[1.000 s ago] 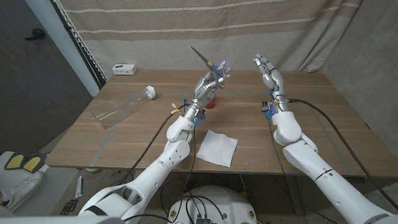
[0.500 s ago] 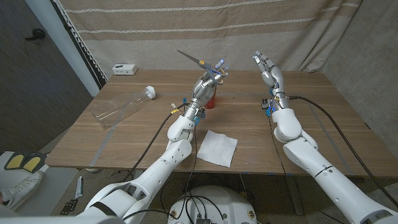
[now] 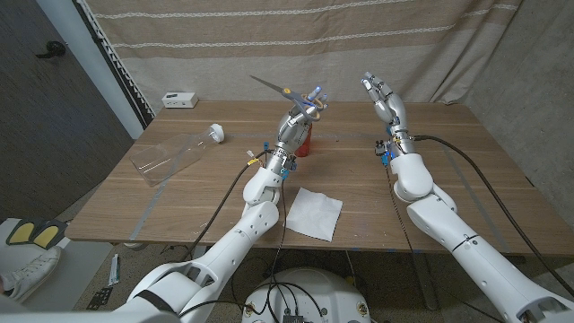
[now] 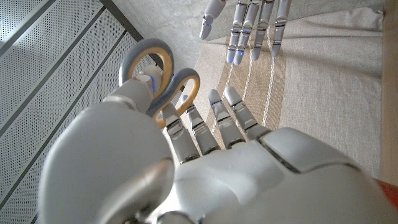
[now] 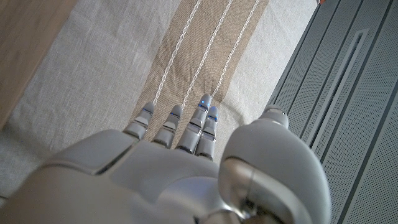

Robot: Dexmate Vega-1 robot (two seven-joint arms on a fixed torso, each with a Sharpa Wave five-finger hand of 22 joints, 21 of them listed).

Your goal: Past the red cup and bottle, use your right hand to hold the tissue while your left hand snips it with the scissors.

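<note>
I see the left robot hand raised above the far middle of the tabletop, gripping the scissors; the blades point up and toward the robot's left, against the curtain. In the left wrist view the scissors' grey and tan loops sit over the thumb and fingers. The red cup stands right behind that hand, mostly hidden by it. My right robot hand is also lifted, fingers apart and extended, holding nothing; its fingertips show in the left wrist view. The tissue lies flat near the tabletop's near edge, between the two arms, untouched. The clear bottle lies on its side toward the left, white cap at its far end. A small white box sits at the far left corner.
</note>
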